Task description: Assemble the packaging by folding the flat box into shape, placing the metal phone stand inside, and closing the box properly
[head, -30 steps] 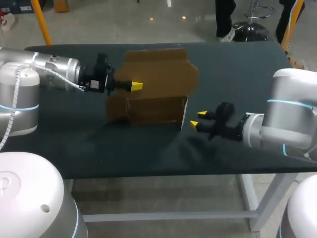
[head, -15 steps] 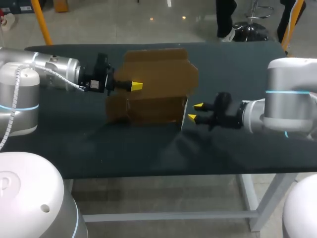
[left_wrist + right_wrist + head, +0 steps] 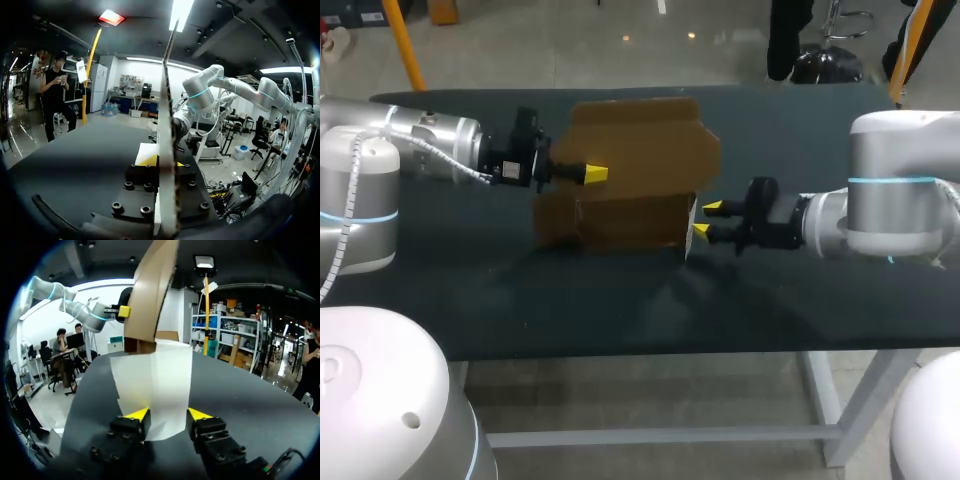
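The half-folded brown cardboard box [image 3: 640, 160] stands upright on the dark table [image 3: 800, 140], just above the middle of the head view. The left gripper [image 3: 592, 174], on the arm from the upper left, is clamped on the box's tall back panel; its wrist view shows the card edge-on, pinched between the yellow tips. The right gripper [image 3: 706, 219], right of centre, has its fingers apart at the box's right end, with the white inner flap [image 3: 152, 385] hanging between the tips
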Controlling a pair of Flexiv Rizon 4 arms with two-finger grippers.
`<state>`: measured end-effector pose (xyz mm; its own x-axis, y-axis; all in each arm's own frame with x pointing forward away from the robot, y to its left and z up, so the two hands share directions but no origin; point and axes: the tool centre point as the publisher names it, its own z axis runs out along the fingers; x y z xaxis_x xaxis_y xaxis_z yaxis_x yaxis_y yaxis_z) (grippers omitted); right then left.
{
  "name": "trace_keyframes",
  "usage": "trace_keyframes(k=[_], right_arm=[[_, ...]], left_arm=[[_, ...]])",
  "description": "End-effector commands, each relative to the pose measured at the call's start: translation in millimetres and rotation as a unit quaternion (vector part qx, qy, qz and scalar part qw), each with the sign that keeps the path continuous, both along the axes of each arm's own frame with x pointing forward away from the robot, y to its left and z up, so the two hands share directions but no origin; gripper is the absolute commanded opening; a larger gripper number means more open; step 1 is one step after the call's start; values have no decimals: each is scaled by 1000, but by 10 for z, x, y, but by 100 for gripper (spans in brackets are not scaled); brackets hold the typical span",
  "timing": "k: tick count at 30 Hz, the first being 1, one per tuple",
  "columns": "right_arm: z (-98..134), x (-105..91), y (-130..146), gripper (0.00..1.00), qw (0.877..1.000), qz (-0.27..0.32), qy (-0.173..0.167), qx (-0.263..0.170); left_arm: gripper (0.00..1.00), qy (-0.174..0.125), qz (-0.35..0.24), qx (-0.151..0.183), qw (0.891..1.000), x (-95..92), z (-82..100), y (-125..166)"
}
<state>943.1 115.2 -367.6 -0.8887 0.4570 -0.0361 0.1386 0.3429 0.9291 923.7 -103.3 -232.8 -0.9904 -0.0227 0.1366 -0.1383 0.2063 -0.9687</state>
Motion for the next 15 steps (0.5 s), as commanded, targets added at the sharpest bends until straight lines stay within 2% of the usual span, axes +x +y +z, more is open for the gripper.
trace_keyframes(k=[1,8,15], right_arm=[[-22,-23,86,53,1000,-15,-14,0],[-4,-98,141,60,1000,-16,-23,2],[-13,-142,160,60,999,-34,-24,7]], left_arm=[[0,1,-2,0,1000,2,-28,-5],[0,1,-2,0,1000,2,-28,-5],[0,1,-2,0,1000,2,-28,-5]])
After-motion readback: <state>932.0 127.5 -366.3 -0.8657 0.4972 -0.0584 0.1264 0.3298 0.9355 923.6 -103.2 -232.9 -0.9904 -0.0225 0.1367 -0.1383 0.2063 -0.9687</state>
